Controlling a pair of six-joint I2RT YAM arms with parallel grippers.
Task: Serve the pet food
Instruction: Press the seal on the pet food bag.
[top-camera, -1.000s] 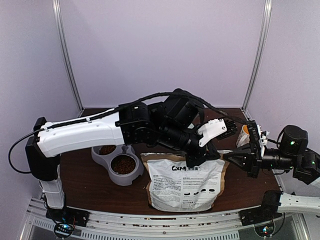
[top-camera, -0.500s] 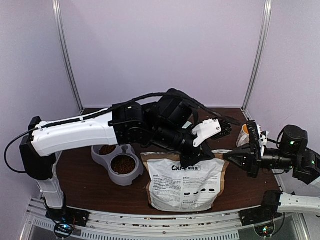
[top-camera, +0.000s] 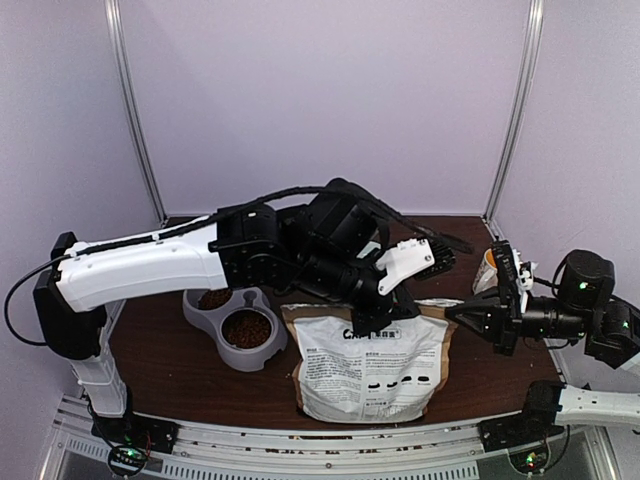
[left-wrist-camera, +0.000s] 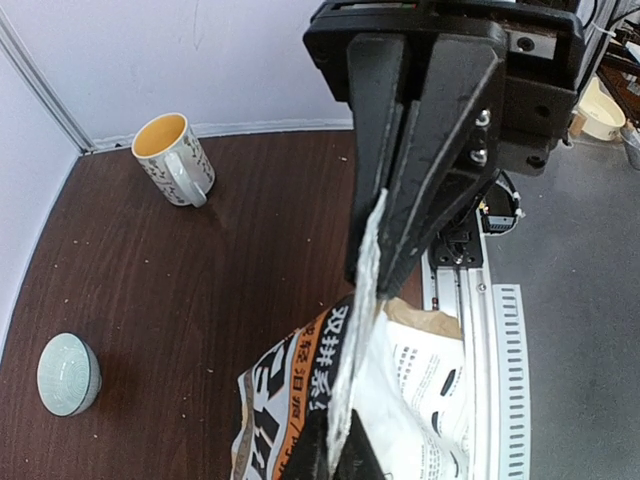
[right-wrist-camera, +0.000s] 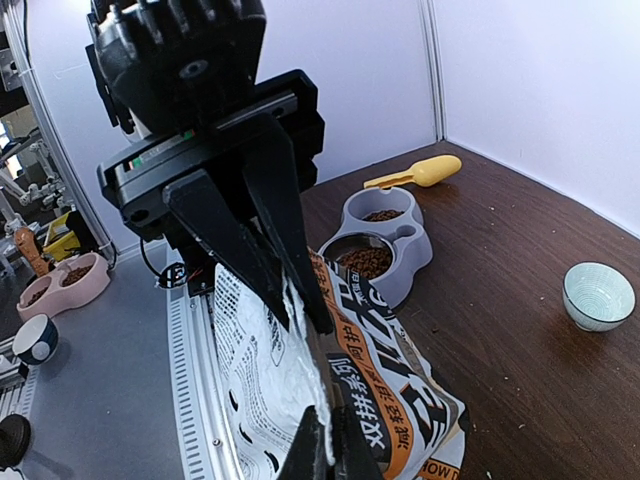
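The silver-white printed bag with orange-brown trim (top-camera: 370, 370) is thin, crinkled film, shiny at its creases (almost foil-like along the pinched top edge). The dark-brown wooden tabletop (left-wrist-camera: 200, 290) is smooth with a low sheen. The grey double feeding bowl (right-wrist-camera: 416, 258) looks like matt plastic, and its dark-brown kibble pellets (right-wrist-camera: 365, 262) look dry and rough. The speckled mug (left-wrist-camera: 175, 160) and pale-green small bowl (left-wrist-camera: 68, 373) are glazed ceramic.

The left arm (top-camera: 150, 265) has a white shell, black joints and a black corrugated cable (top-camera: 290, 191); the left gripper (left-wrist-camera: 378, 272) has matte-black tapered fingers (left-wrist-camera: 440, 140) with silver screws (left-wrist-camera: 481, 118).
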